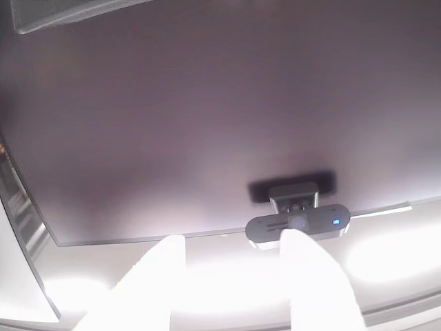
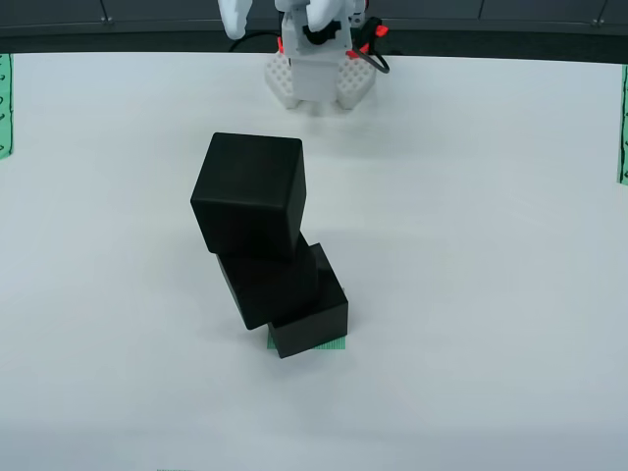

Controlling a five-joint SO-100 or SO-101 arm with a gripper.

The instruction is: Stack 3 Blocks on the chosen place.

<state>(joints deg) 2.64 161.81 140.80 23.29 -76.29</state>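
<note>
— Looking through the camera that rides on the arm, what do you make out?

— Two white fingers [image 1: 313,276] of the claw [image 1: 238,279] reach up from the bottom edge, blurred and overexposed, with a clear gap between them and nothing in it. So the claw is open and empty. Past the fingertips sits a webcam [image 1: 298,223] with a small blue light, clipped on the lower edge of a large dark panel [image 1: 207,110].

— And from the other view, over the counter?

— Three black blocks stand in a stack on the white counter [image 2: 491,245]. The bottom block [image 2: 316,329] sits on the green striped patch [image 2: 334,344], which peeks out at its base. The middle block [image 2: 270,285] rests on it, twisted and shifted to the left in this view. The top block [image 2: 248,194] sits on that, further left again, so the stack leans. The arm's white base [image 2: 319,74] stands at the far edge of the counter, well apart from the stack. Green striped strips [image 2: 5,103] show at the side edges.
</note>
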